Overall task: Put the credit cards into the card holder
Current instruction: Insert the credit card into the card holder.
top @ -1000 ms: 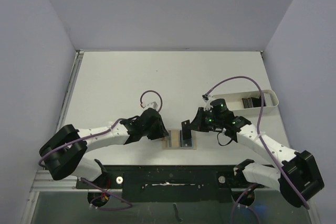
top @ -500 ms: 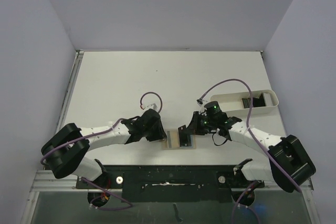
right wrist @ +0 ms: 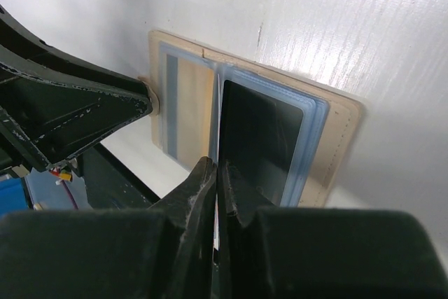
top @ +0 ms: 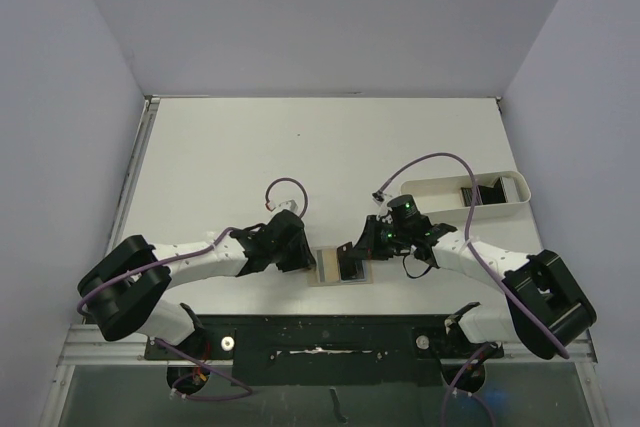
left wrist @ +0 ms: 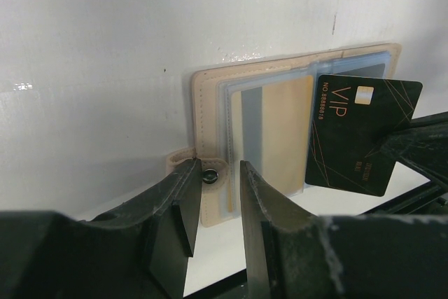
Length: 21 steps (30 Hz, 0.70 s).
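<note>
The tan card holder (top: 328,267) lies open flat near the table's front edge, its clear sleeves (left wrist: 273,124) facing up. My left gripper (left wrist: 218,167) is open at its left edge. The fingertips straddle the snap stud (left wrist: 210,174) on the small tab, with bare table showing between the fingers. My right gripper (right wrist: 218,167) is shut on a black credit card (left wrist: 360,134) marked VIP. That card slants over the holder's right half, its left edge at the sleeves. In the top view the right gripper (top: 363,246) and card (top: 349,250) sit just right of the holder's fold.
A white oblong tray (top: 515,197) stands at the back right, with more dark cards (top: 470,193) inside. Purple cables loop above both wrists. A black rail (top: 320,332) runs along the near edge, close in front of the holder.
My right arm has swung left and lower with the card, bringing it from above the holder's right side down to the sleeves. The left gripper has stayed at the snap tab.
</note>
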Available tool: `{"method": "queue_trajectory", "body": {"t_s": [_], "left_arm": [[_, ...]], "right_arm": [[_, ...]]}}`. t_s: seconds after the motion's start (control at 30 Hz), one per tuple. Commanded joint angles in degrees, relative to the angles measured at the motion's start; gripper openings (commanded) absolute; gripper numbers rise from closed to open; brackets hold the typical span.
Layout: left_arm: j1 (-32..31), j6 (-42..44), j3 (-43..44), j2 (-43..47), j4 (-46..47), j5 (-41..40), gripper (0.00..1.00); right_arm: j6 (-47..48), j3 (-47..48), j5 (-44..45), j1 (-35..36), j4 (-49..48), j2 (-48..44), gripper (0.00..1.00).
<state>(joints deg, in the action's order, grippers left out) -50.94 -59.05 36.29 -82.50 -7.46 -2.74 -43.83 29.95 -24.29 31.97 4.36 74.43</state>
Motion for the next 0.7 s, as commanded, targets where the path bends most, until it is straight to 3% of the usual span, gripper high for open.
{"method": "queue_trajectory", "body": {"t_s": [0.0,0.67], "left_arm": [[0.08,0.78,-0.86,1.2,-0.35,-0.4,0.28],[0.1,0.42,-1.14,1.41,0.16,-0.2,0.28]], "right_arm": [[0.46,1.78,-0.37,0.38,-1.02,-1.11,0.0],[-0.42,2.84,-0.48,0.82,1.17,-4.57,0.0]]}}
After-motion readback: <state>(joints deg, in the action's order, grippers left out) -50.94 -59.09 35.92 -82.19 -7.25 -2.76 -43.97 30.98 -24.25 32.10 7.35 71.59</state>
